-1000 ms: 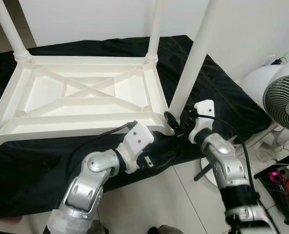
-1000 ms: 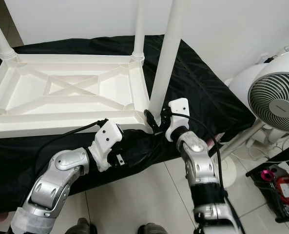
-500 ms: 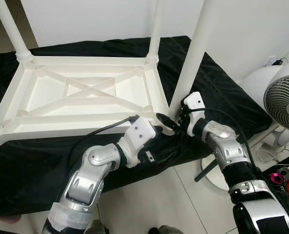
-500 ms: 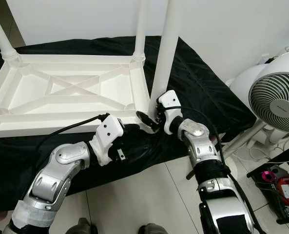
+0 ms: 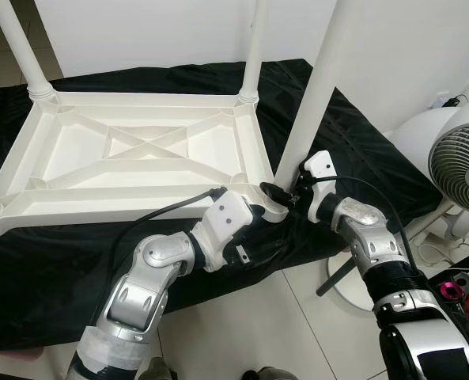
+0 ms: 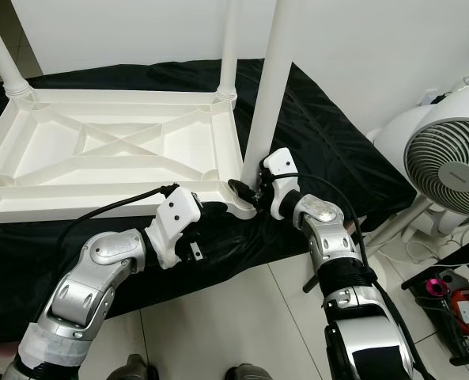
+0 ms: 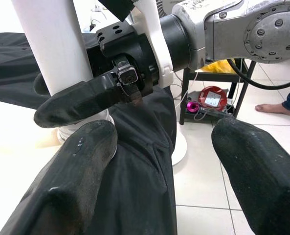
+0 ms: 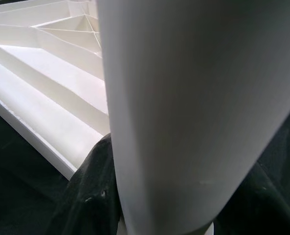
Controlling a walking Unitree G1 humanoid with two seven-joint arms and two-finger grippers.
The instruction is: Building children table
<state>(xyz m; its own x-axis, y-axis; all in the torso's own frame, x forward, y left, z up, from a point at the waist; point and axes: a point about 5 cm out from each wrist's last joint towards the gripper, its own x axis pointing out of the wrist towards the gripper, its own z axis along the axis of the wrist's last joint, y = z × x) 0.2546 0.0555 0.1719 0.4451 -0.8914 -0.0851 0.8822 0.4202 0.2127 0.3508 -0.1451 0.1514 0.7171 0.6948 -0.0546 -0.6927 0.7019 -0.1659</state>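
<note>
With the upturned white plastic children's tabletop (image 5: 139,154) lying on black cloth (image 5: 353,150), right claw (image 5: 280,194) is clamped round the base of the white tubular leg (image 5: 309,95) at the near corner socket. Left claw (image 7: 159,161) hovers adjacent, fingers apart. Recommend: keep leg vertical, steady the frame, press down.

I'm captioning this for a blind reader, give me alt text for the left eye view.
The right tool grips the base of a white table leg at the near corner of an upturned white table lying on black cloth. The left tool sits just below that corner.
</note>
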